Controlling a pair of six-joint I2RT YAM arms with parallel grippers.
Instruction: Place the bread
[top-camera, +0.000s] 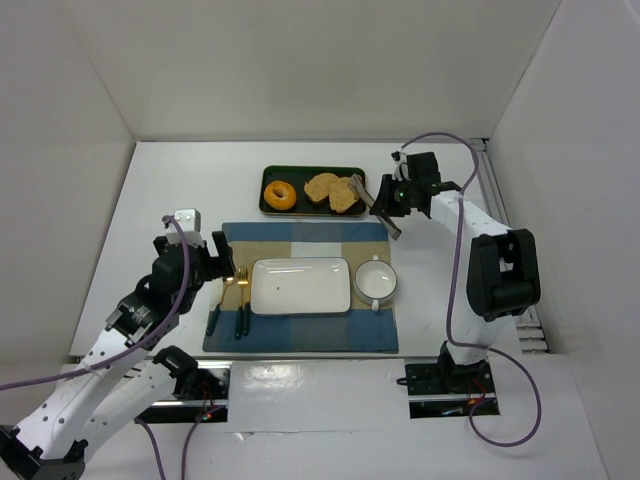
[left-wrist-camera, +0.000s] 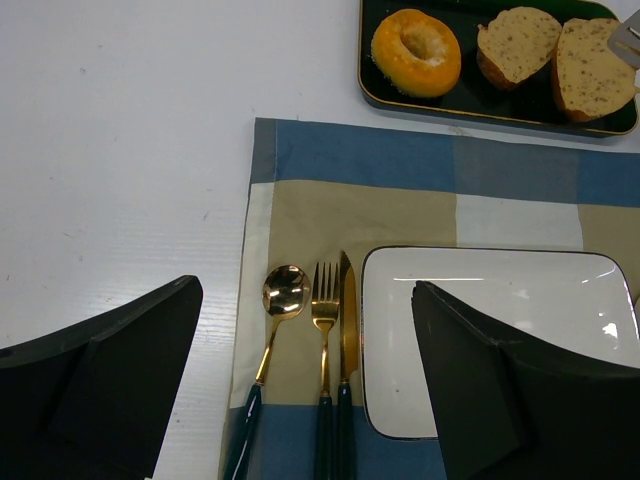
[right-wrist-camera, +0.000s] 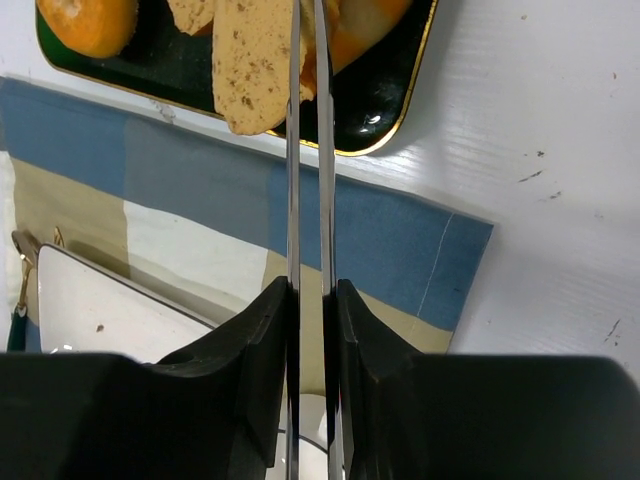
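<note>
The bread (right-wrist-camera: 250, 60), an elongated tan speckled slice, is at the right end of the dark tray (top-camera: 268, 172), also seen from above (top-camera: 346, 196) and in the left wrist view (left-wrist-camera: 595, 65). My right gripper (right-wrist-camera: 310, 290) is shut on metal tongs (right-wrist-camera: 292, 170) whose two blades reach to the bread's right edge. The slice's tip shows over the tray's near rim (right-wrist-camera: 380, 140). I cannot tell whether it is lifted. From above, the right gripper (top-camera: 388, 203) is just right of the tray. My left gripper (top-camera: 222, 262) is open and empty above the cutlery (left-wrist-camera: 325, 310).
A rounder tan slice (top-camera: 321, 186) and an orange doughnut (top-camera: 279, 194) share the tray. A white rectangular plate (top-camera: 300, 285), a white cup (top-camera: 376, 281) and a gold spoon, fork and knife (top-camera: 233, 300) lie on the blue and beige placemat (top-camera: 300, 235). White walls enclose the table.
</note>
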